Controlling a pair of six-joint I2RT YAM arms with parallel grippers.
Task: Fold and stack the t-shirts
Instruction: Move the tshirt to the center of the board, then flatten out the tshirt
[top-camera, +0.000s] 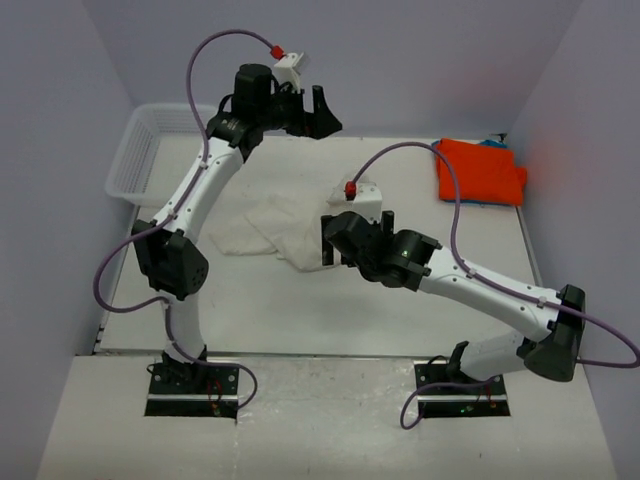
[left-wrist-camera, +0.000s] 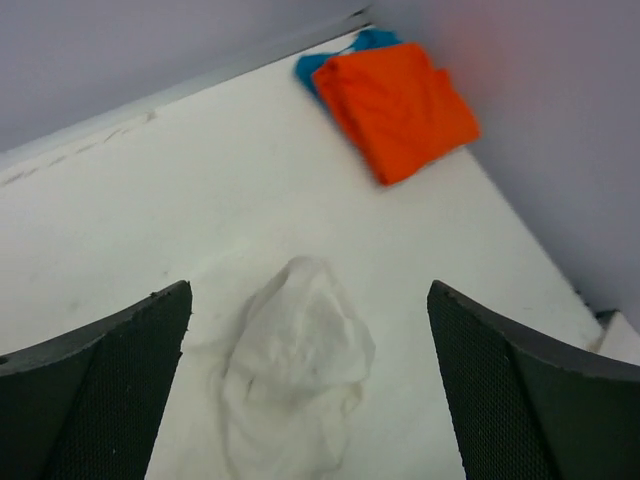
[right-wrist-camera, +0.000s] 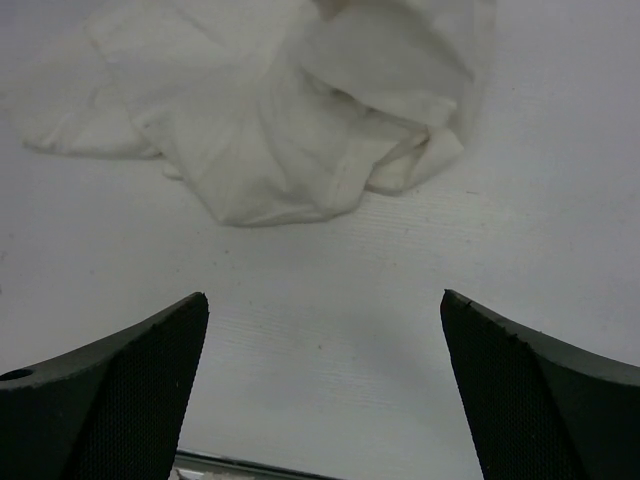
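Left jaws and right jaws both gape wide, the crumpled cream cloth t-shirt (top-camera: 268, 230) lying loose centre-frame on the white bench (top-camera: 300, 310), the folded bright orange t-shirt (top-camera: 478, 172) at upper right.

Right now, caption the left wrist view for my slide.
Open left gripper above crumpled cream t-shirt; orange t-shirt on blue one beyond.

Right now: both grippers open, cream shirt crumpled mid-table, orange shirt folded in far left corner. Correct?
No. The orange shirt lies folded in the far right corner, per the top external view. Left gripper and right gripper open, cream shirt crumpled mid-table: both correct.
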